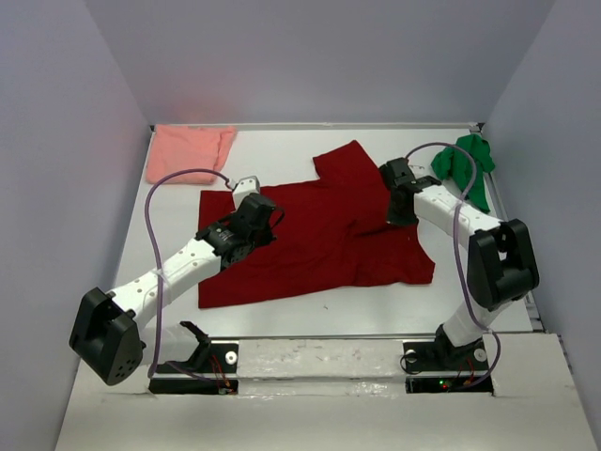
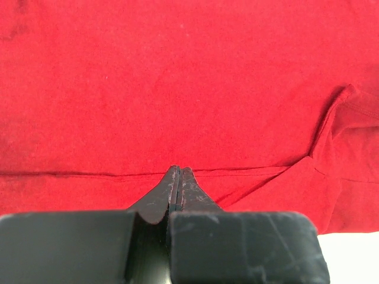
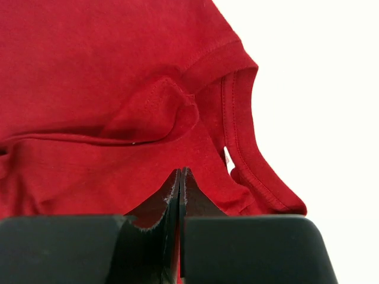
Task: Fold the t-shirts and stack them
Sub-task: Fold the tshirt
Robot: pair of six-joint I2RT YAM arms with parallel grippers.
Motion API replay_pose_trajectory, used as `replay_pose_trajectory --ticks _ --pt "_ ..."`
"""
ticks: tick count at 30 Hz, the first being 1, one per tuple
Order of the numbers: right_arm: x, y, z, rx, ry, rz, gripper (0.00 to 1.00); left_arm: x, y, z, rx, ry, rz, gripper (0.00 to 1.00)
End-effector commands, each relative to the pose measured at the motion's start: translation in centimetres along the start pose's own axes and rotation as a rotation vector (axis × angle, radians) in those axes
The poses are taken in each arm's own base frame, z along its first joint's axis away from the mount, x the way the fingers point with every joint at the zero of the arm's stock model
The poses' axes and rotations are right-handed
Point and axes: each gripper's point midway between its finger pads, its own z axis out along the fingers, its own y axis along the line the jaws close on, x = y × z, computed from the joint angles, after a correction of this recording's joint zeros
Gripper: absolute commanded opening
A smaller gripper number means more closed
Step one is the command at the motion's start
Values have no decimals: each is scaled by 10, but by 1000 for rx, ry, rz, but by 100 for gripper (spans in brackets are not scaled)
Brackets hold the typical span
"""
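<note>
The dark red t-shirt (image 1: pixel 324 230) lies spread across the middle of the table, rumpled near its collar. My left gripper (image 1: pixel 278 219) hovers over the shirt's left half, its fingers (image 2: pixel 177 183) pressed together with nothing between them above a seam line in the red cloth (image 2: pixel 177 89). My right gripper (image 1: pixel 398 218) points down at the shirt's right side, shut and empty, with its fingertips (image 3: pixel 182 180) just short of the ribbed collar (image 3: pixel 241 136) and a raised fold (image 3: pixel 157 112). The pale salmon t-shirt (image 1: pixel 192 147) lies folded flat at the back left. The green t-shirt (image 1: pixel 467 164) sits crumpled at the back right.
Grey walls (image 1: pixel 56 188) enclose the white table (image 1: pixel 282 315) on three sides. Bare white tabletop (image 3: pixel 320 89) shows to the right of the collar in the right wrist view. The arm bases (image 1: pixel 192 362) are bolted along the near edge.
</note>
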Motion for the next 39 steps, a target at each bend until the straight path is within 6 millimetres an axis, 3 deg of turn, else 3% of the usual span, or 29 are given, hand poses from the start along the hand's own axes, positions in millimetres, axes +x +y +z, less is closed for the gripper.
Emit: replay_pose_trajectory --ticks 1,10,19,28,39 --pt "9 0 10 33 42 3 0 -30 -17 -14 54 -78 -7 0" --pt "43 -6 32 88 120 72 0 -40 -21 -19 67 -96 3 0" --pt "79 -4 37 90 208 212 0 -50 -16 -32 74 -127 -4 0" --pt "110 -17 25 94 247 330 0 -51 -16 -34 91 -123 -2 0" --pt "134 -43 4 162 262 448 0 -49 -16 -39 113 -118 -7 0"
